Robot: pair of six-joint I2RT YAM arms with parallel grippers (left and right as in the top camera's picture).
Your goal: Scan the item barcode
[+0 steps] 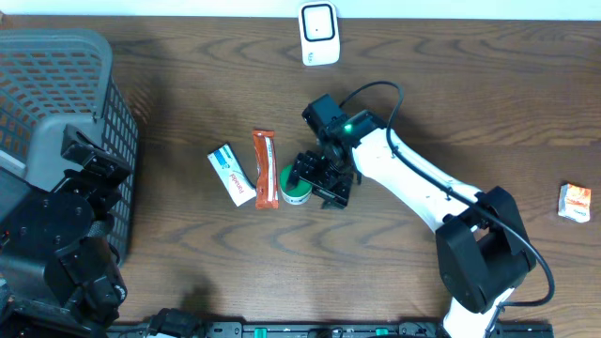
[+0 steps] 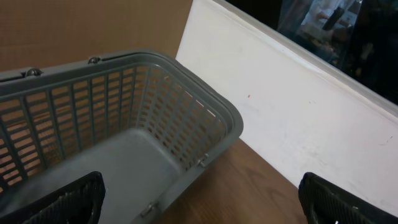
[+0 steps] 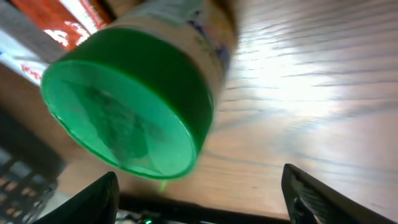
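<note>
Green-lidded jar (image 1: 297,186): one, on the wooden table (image 1: 470,84) just beside my right gripper (image 1: 321,178), with one orange bar (image 1: 266,169), one white-blue box (image 1: 230,175) and one scanner (image 1: 319,34).

Left wrist: one grey basket (image 2: 186,78); my left gripper (image 2: 199,202) is spread wide and empty.

Right wrist: the lid faces me, with a pale label behind it. My fingers (image 3: 93,199) stand apart, gripping nothing.

One basket (image 1: 56,39), one scanner (image 1: 319,33), four items (image 1: 296,188) (image 1: 266,169) (image 1: 231,175) (image 1: 575,202)

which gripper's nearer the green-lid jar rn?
Right. The right gripper is at the jar, jaws open. The left gripper is far off to the left, by the basket.
</note>
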